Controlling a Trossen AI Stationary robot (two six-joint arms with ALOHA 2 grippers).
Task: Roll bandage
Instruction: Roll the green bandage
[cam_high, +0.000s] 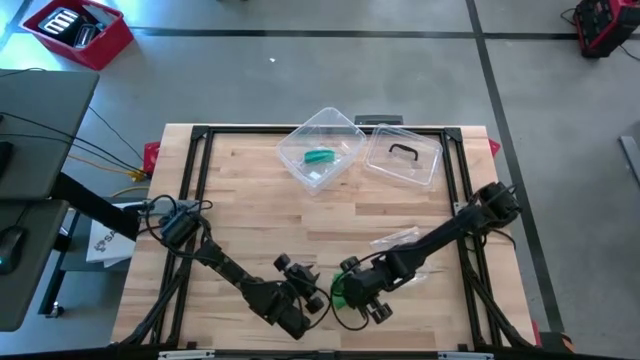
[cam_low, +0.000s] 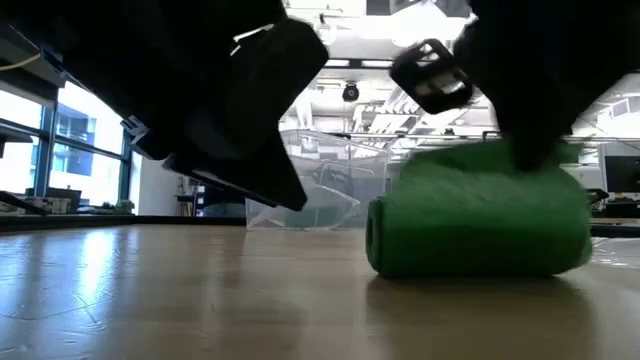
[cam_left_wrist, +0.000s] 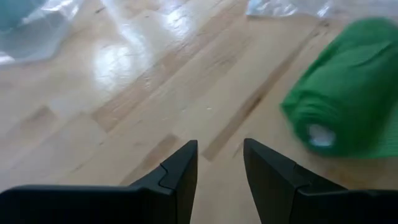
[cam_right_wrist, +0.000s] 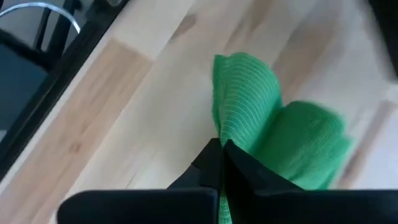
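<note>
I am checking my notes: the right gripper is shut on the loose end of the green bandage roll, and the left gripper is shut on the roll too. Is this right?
Not quite. The right gripper is shut on the loose end of the green bandage roll, but the left gripper is open and holds nothing; the left wrist view shows the roll lying apart from its fingers on the wooden table.

The bandage roll (cam_high: 340, 290) lies on the table (cam_high: 250, 200) near its near edge, between the left gripper (cam_high: 312, 300) and right gripper (cam_high: 350, 285). A container (cam_high: 320, 148) sits at the far edge, its lid (cam_high: 402, 158) just right, and what seems a wrapper (cam_high: 395, 240) lies between.
</note>
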